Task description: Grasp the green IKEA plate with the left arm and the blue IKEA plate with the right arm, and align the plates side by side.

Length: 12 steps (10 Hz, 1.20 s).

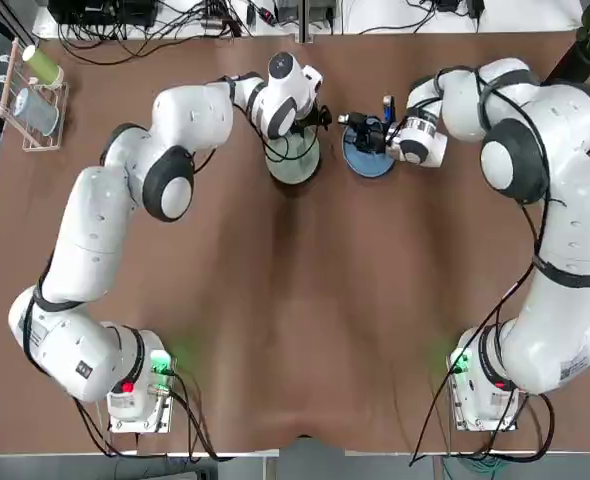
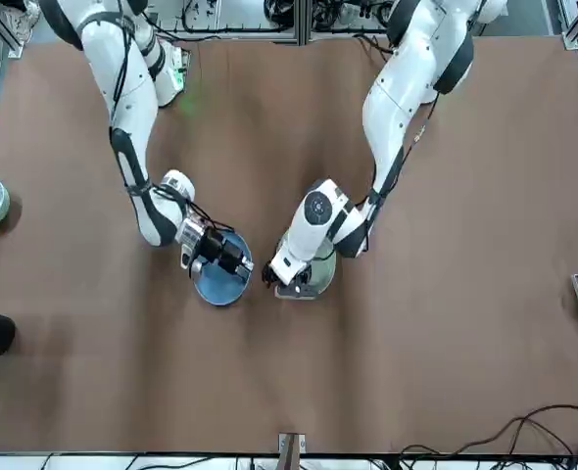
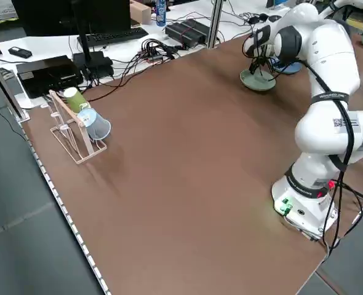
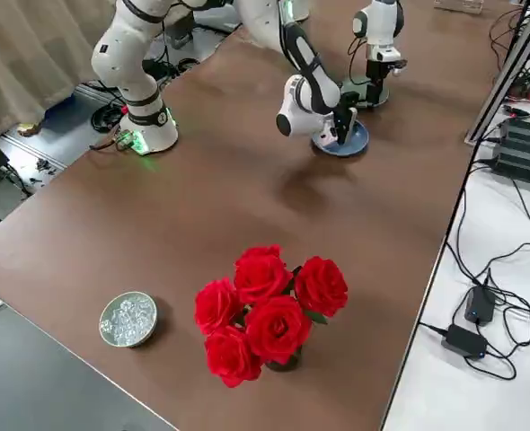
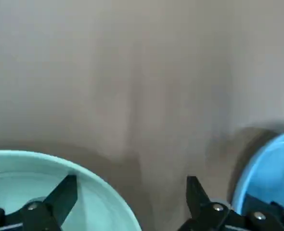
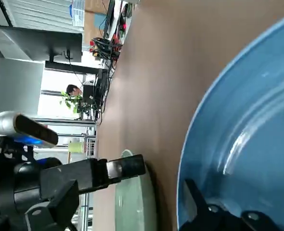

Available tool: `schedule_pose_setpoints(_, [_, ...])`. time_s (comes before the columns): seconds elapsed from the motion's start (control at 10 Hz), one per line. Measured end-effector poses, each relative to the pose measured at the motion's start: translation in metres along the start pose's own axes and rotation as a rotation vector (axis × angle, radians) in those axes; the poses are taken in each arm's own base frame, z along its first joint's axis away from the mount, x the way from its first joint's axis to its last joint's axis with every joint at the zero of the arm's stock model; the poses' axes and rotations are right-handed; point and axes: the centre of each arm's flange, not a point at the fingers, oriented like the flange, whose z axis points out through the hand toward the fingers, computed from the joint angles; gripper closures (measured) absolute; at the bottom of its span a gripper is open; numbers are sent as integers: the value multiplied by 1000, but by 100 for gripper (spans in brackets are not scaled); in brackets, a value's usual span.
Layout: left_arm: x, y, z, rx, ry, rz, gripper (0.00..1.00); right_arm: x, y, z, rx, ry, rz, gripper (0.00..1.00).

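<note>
Both plates sit close together at the far middle of the worktop [image 1: 295, 300]. Your left hand [image 5: 130, 211] is spread across the green plate [image 1: 293, 163] rim; clench it there. The right hand [image 1: 367, 132] sits over the blue plate [image 1: 367, 160]; it is open.

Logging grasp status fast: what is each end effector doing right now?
Left end effector: open, fingers straddling the rim of the green IKEA plate.
Right end effector: at the blue IKEA plate; open.
</note>
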Motion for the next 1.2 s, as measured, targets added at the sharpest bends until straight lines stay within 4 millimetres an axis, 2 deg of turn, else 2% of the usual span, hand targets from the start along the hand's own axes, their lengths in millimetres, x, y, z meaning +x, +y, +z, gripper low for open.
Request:
schedule_pose_setpoints(0.5, [-9, 10, 1, -7, -1, 16, 0, -1, -2, 6, 9, 10, 6, 4])
schedule_pose_setpoints(1.2, [-7, 8, 0, -11, 9, 15, 0, -3, -4, 11, 16, 29, 20, 4])
